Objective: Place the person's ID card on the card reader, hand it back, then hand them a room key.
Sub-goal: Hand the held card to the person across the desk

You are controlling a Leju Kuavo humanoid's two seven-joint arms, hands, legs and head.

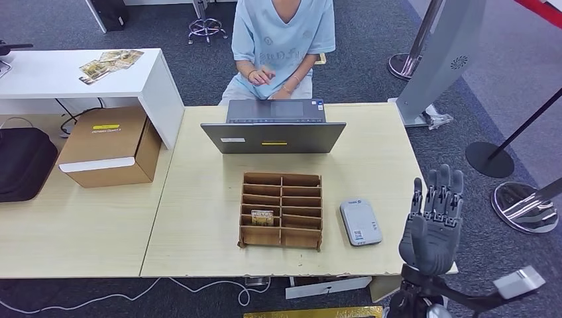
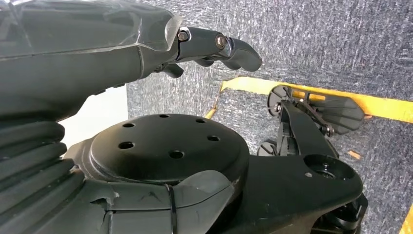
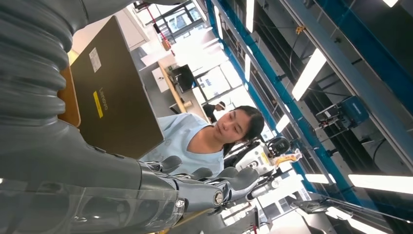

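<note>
My right hand (image 1: pixel 434 222) is raised above the table's front right corner, fingers pointing up and apart, holding nothing; its fingers (image 3: pixel 209 183) also show in the right wrist view. The grey card reader (image 1: pixel 360 222) lies flat on the table, just left of that hand. A wooden compartment rack (image 1: pixel 281 210) stands at the table's middle, with a key card (image 1: pixel 262 217) upright in a lower left slot. A person in a light blue shirt (image 1: pixel 283 40) sits behind the laptop (image 1: pixel 274 136), hands together. My left hand (image 2: pixel 214 48) hangs over the carpet, fingers loosely extended, empty.
A cardboard box (image 1: pixel 109 147) and a black bag (image 1: pixel 23 162) sit on the left table. A white desk (image 1: pixel 79 74) stands behind them. Stanchion bases (image 1: pixel 527 207) and a grey kiosk stand (image 1: pixel 441 56) stand right of the table.
</note>
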